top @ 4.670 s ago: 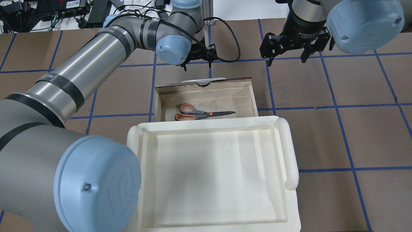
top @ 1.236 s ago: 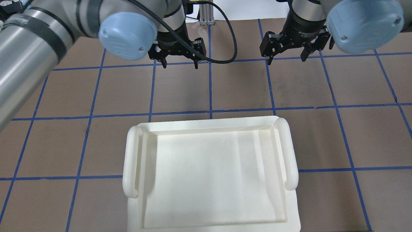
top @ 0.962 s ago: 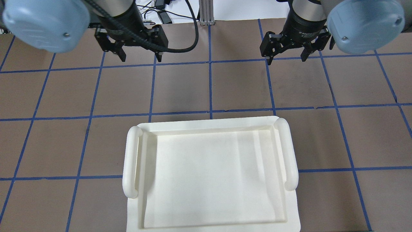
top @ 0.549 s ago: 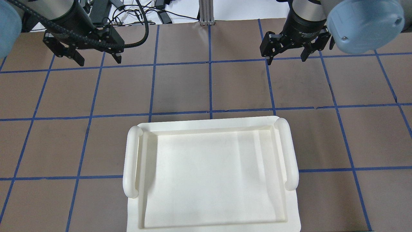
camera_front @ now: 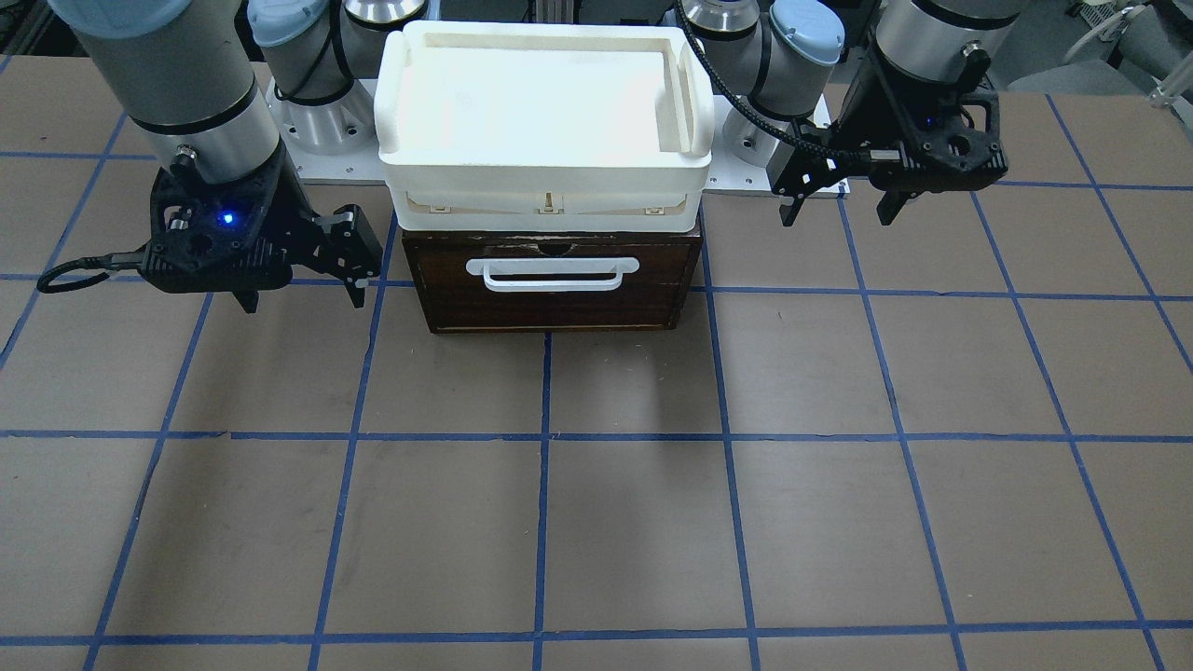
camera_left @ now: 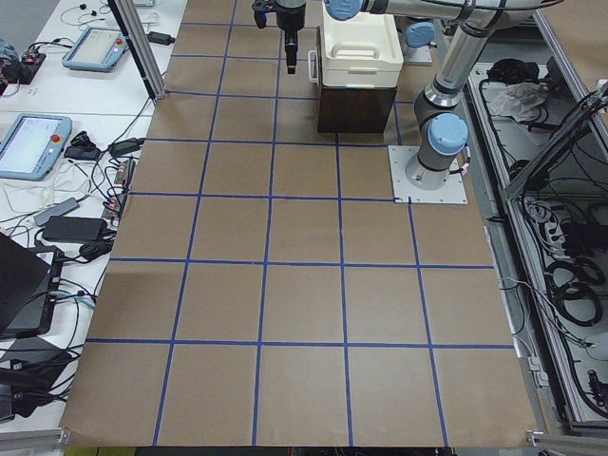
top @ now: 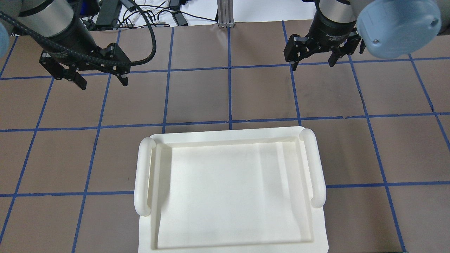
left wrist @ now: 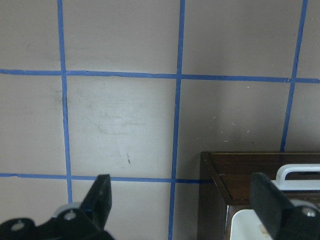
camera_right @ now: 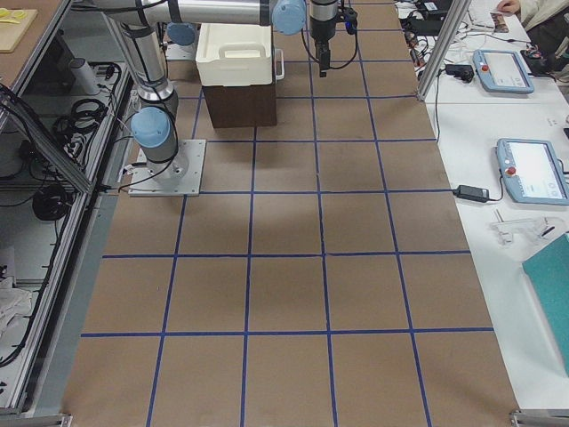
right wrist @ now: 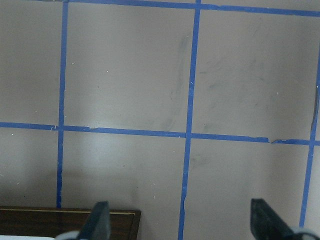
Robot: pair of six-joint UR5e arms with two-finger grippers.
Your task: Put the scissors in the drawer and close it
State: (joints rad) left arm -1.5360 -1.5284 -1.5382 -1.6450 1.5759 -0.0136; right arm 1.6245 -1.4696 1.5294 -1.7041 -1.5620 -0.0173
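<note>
I see the drawer (camera_front: 552,308) shut, upper centre of the front view, under the cream tray (camera_front: 545,191). Scissors hidden. Left pincer (camera_front: 836,210) and right pincer (camera_front: 304,300) both wide, holding nothing, flanking it above the bench (camera_front: 634,485).

I see left gripper (top: 103,83) hovering, fingers spread, pointing down | right gripper (top: 311,66) likewise, well apart

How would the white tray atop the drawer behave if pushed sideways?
The tray looks like moulded plastic, so probably stiff and light. It overhangs the drawer and seems only to rest there, so it may slide.
</note>
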